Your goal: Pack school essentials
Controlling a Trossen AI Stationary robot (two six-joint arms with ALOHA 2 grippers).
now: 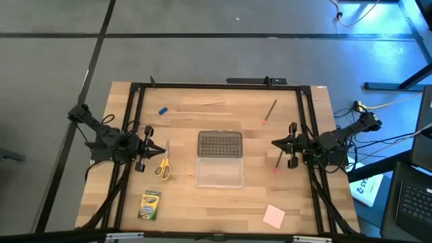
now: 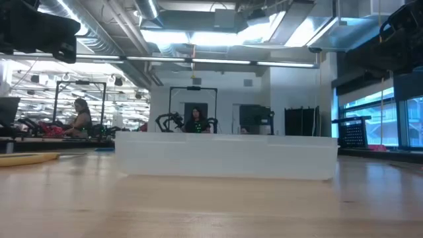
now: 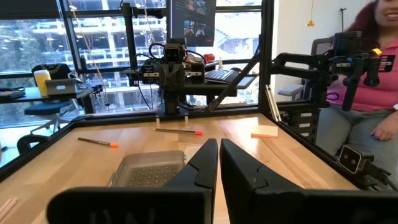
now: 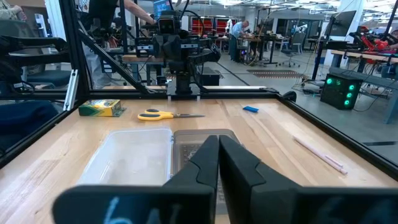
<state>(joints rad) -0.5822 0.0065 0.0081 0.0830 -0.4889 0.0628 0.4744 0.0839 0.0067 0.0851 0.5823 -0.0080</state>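
Observation:
The open clear case lies mid-table: its grey perforated lid (image 1: 219, 144) on the far side, its clear tray (image 1: 219, 172) on the near side. Around it lie yellow-handled scissors (image 1: 162, 165), a green-and-yellow crayon box (image 1: 150, 204), a pink sticky-note pad (image 1: 273, 216), two reddish pencils (image 1: 270, 111) (image 1: 279, 162), a pale stick (image 1: 202, 103) and a blue eraser (image 1: 162, 111). My left gripper (image 1: 162, 150) hovers shut at the left side, just left of the scissors. My right gripper (image 1: 275, 143) is shut at the right side, above the nearer pencil.
A black frame (image 1: 138, 91) runs around the table's edges. The tray (image 2: 225, 155) stands as a low wall in the low view, with the scissors (image 2: 26, 158) to its left. A person (image 3: 367, 93) sits beyond the table's near right corner.

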